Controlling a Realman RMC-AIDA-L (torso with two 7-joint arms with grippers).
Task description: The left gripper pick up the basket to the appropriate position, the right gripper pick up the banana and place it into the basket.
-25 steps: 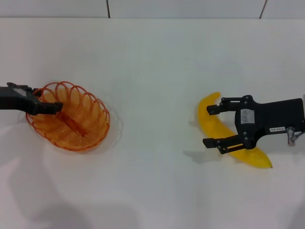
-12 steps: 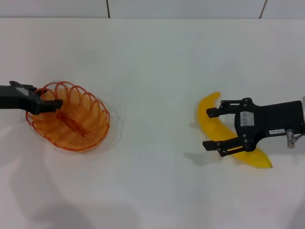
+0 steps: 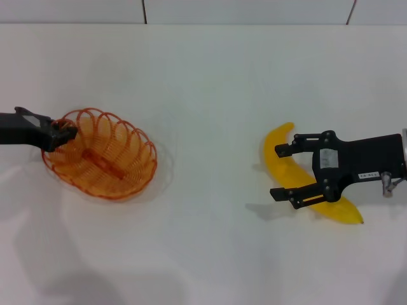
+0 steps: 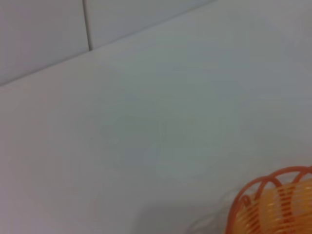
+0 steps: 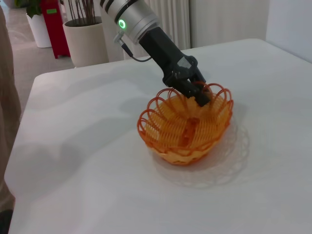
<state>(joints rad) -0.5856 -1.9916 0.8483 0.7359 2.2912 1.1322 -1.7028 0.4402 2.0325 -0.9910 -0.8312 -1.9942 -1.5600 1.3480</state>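
Observation:
The orange wire basket (image 3: 102,155) is at the left of the white table. My left gripper (image 3: 60,131) is shut on its left rim. In the right wrist view the basket (image 5: 187,129) rests tilted a little on the table at the left gripper (image 5: 197,92), with its shadow below. Part of the rim shows in the left wrist view (image 4: 278,204). The yellow banana (image 3: 280,136) lies on the table at the right. My right gripper (image 3: 276,171) is open above the banana's middle.
The white table (image 3: 210,82) ends at a tiled wall at the back. The right wrist view shows the table's edge (image 5: 29,97), with plant pots (image 5: 85,41) and a red object beyond it.
The basket has shifted a little to the right and stayed down on the table with the left gripper holding its rim. The right gripper has stayed above the banana.

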